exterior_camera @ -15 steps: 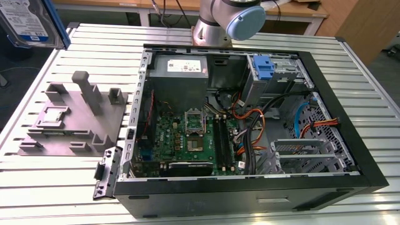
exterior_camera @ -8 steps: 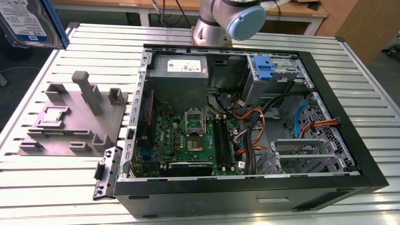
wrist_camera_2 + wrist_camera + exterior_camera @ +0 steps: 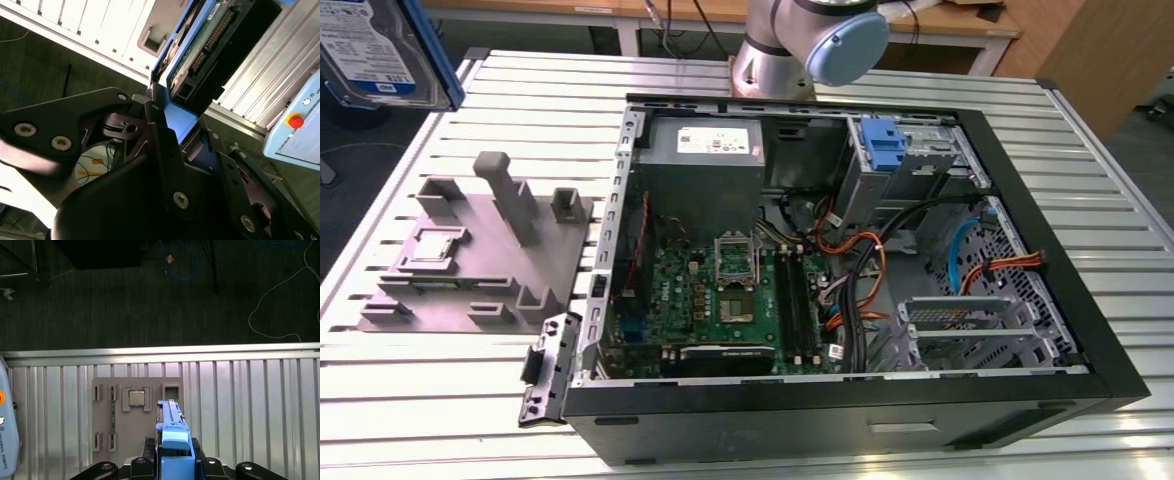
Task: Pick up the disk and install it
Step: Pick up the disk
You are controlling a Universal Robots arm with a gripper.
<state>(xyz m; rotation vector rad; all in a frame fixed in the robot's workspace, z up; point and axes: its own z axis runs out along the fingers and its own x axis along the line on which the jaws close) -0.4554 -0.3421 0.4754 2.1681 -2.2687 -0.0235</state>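
A: Exterior view?
B: The disk [image 3: 374, 50] is held up at the exterior view's left edge, above the slatted surface [image 3: 440, 400], well apart from the open computer case [image 3: 854, 420].
A: Second wrist view?
B: The fingers [image 3: 165, 150] are clamped on its blue carrier frame [image 3: 180, 122].
A: First wrist view?
B: The disk is edge-on over the grey fixture [image 3: 135, 430].

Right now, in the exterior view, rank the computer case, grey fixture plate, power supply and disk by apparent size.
1. computer case
2. grey fixture plate
3. power supply
Unranked: disk, cropped and apparently nearer the camera.
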